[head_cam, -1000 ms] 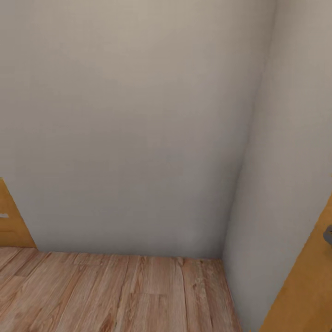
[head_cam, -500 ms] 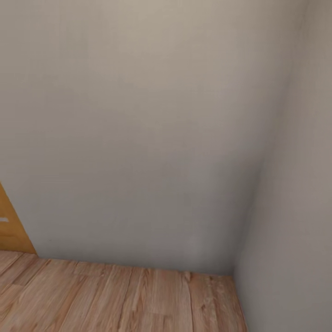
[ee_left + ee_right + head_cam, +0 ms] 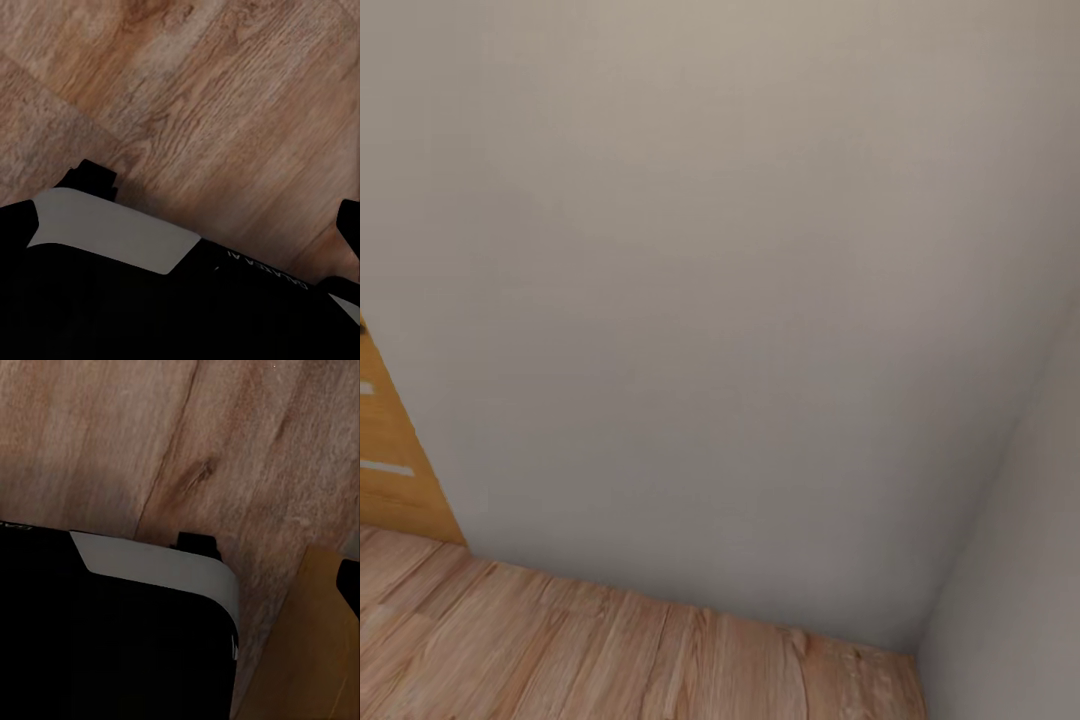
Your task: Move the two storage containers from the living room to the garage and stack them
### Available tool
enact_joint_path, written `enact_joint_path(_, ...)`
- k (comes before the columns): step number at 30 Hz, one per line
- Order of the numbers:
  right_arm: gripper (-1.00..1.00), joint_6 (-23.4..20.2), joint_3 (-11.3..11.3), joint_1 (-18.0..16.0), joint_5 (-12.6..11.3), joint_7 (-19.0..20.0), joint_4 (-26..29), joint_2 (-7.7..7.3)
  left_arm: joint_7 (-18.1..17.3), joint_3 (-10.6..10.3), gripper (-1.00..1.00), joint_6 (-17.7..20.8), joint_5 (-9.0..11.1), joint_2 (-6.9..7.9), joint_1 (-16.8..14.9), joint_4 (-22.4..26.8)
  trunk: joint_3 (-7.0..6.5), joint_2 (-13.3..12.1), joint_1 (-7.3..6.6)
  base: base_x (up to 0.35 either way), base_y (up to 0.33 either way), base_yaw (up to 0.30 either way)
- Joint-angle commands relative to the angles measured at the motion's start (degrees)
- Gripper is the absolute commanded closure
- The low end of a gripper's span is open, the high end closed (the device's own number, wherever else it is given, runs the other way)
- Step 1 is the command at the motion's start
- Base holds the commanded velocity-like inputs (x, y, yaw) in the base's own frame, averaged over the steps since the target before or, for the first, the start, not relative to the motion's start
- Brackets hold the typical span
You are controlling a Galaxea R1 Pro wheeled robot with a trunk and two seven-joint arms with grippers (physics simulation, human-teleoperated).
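Observation:
The two storage containers are out of view. The head view faces a bare grey-white wall [image 3: 690, 300] meeting a light wood-plank floor [image 3: 560, 650]. In the left wrist view, two dark fingertips [image 3: 349, 225] of my left gripper [image 3: 180, 225] show, one at the frame's left edge and one at its right, with nothing between the fingers. My right gripper [image 3: 180, 585] shows with one dark fingertip [image 3: 349, 585] at the edge and nothing held. Both wrist views look down on my black and white base [image 3: 112, 232] and the plank floor.
An orange-brown wooden door [image 3: 390, 460] stands at the left end of the wall. A wall corner [image 3: 980, 520] closes the space at the right. Part of an orange-brown panel [image 3: 300, 660] lies close beside my base in the right wrist view.
The head camera has swung and tilted: the wall corner slid to the right, the wooden door at the right edge left the frame, and the floor line now slopes.

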State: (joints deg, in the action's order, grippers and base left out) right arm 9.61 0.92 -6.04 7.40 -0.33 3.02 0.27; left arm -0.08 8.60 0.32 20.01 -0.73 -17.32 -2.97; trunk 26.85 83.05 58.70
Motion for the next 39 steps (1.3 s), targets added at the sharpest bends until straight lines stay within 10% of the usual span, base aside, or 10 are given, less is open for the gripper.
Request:
enact_joint_path(1, -1.0, 0.15, 0.05, -0.02, 0.33, -0.03, -0.04, -0.01, -0.01, 0.44, -1.0, 0.03, 0.03, 0.01, -0.08, -0.11, 0.06, 0.03, 0.03, 0.233, 0.0, 0.289)
enact_joint_path(39, -1.0, 0.16, 0.05, -0.02, 0.33, -0.09, -0.11, 0.08, -0.01, 0.45, -1.0, -0.05, 0.09, 0.3, -0.08, -0.11, 0.06, 0.03, 0.03, 0.063, 0.015, 0.289)
